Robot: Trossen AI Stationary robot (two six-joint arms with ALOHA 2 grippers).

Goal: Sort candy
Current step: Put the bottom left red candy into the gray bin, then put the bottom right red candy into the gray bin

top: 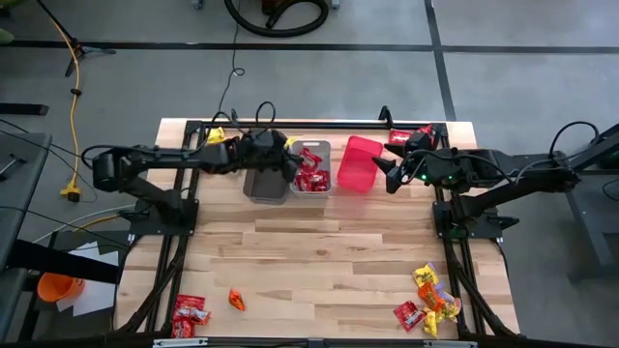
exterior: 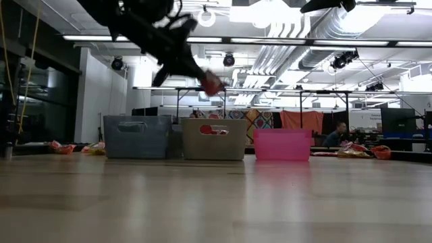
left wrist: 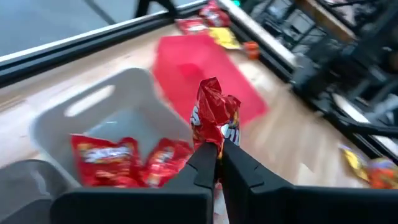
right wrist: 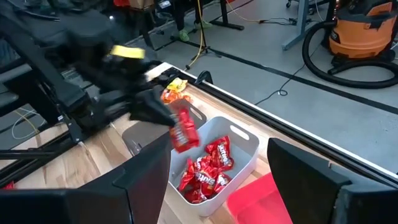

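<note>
**Red candy held over the grey bin, ready to drop**

The left gripper [left wrist: 217, 155] is clamped on a red candy [left wrist: 214, 118], which sticks out past the fingertips with its long axis running along the line of the fingers. In the right wrist view the packet hangs below the gripper, wrapper pointing down. The grey bin [top: 325, 148], already holding several red candies [top: 311, 178], lies directly beneath and slightly ahead of the fingertips; the brown bin [top: 263, 184] sits to one side of it and the pink bin [top: 358, 162] to the other. The coming move is probably a plain release, and it depends on the packet hanging over the grey bin's opening rather than its rim.

The right gripper [top: 385, 177] waits with fingers spread wide and empty, just beyond the pink bin. More candy [top: 430, 300] lies scattered near the table's near edge, on both the left and right sides.
</note>
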